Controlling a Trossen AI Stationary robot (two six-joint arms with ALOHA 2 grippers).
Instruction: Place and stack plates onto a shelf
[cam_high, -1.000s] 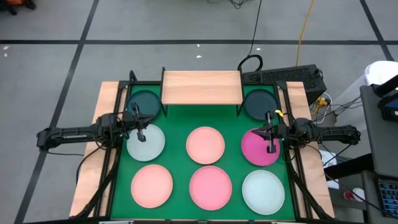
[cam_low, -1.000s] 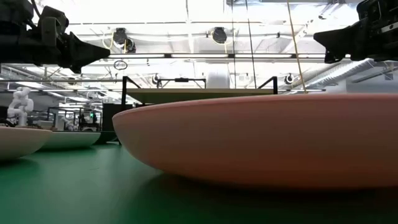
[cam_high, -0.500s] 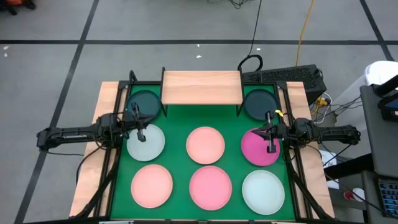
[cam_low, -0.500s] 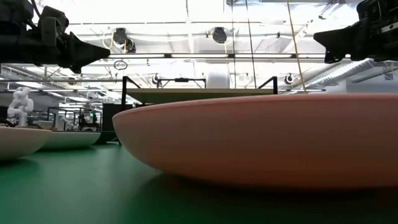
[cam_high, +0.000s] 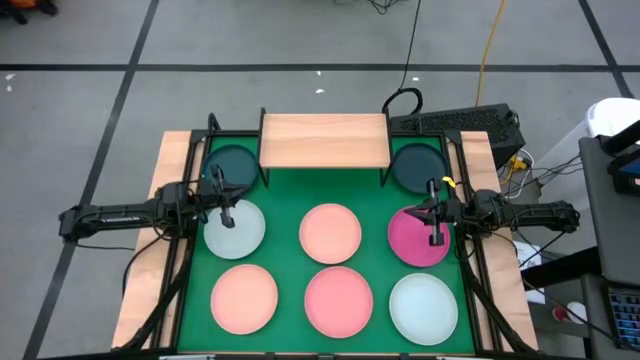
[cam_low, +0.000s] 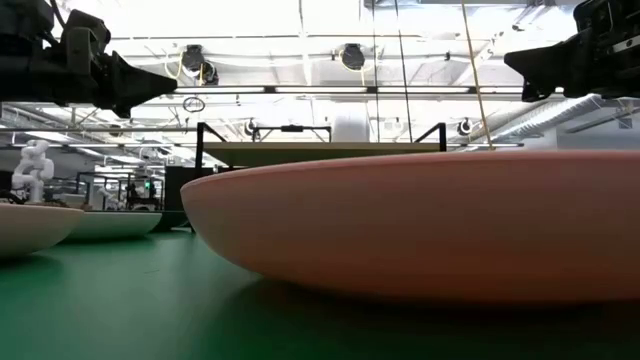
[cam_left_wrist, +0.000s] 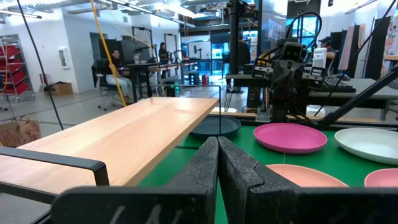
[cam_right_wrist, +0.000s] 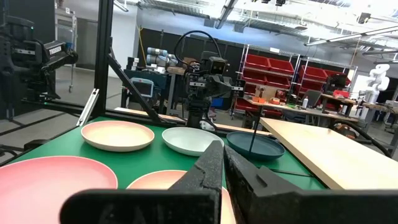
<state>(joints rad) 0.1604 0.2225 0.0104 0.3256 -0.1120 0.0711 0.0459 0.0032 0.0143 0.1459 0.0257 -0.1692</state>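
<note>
We have stacked nothing yet. Eight plates lie on the green mat (cam_high: 380, 195): three along its near edge, three mid-mat, two dark teal in the far corners. Our left gripper (cam_high: 226, 212) and right gripper (cam_high: 435, 232) hover pinched closed, empty. The shelf (cam_high: 323, 139), at the far edge, is bare.
</note>
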